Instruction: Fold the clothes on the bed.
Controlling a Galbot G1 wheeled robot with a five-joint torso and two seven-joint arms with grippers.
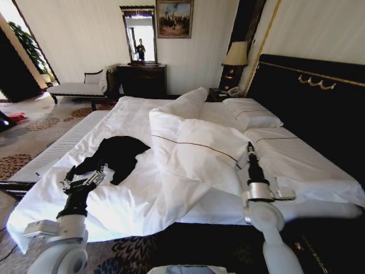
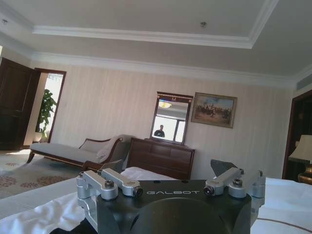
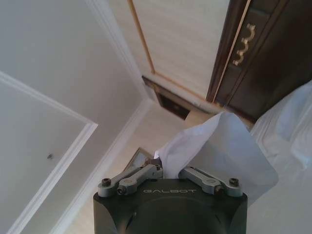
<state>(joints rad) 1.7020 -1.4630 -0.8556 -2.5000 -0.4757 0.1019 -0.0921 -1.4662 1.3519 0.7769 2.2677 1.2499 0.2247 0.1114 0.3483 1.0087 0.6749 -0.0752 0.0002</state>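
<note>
The clothes are a crumpled black T-shirt (image 1: 121,153) on the left half of the bed (image 1: 296,165), on its white sheets. One dark end of the shirt trails toward my left gripper (image 1: 84,179), which hovers open at the bed's near left corner, just short of that end. In the left wrist view the left gripper (image 2: 168,169) has its fingers spread wide with nothing between them. My right gripper (image 1: 249,148) is held roughly level at the middle right of the bed, shut on a raised fold of the white duvet (image 1: 197,149). That white fabric (image 3: 219,146) rises from between the right gripper's closed fingers (image 3: 168,171).
White pillows (image 1: 251,113) lie against the tall dark headboard (image 1: 319,97) on the right. A lamp (image 1: 235,54) stands on a nightstand by the headboard. Beyond the bed stand a dark dresser (image 1: 142,80) with a mirror and an upholstered bench (image 1: 77,88). Patterned carpet (image 1: 40,123) lies to the left.
</note>
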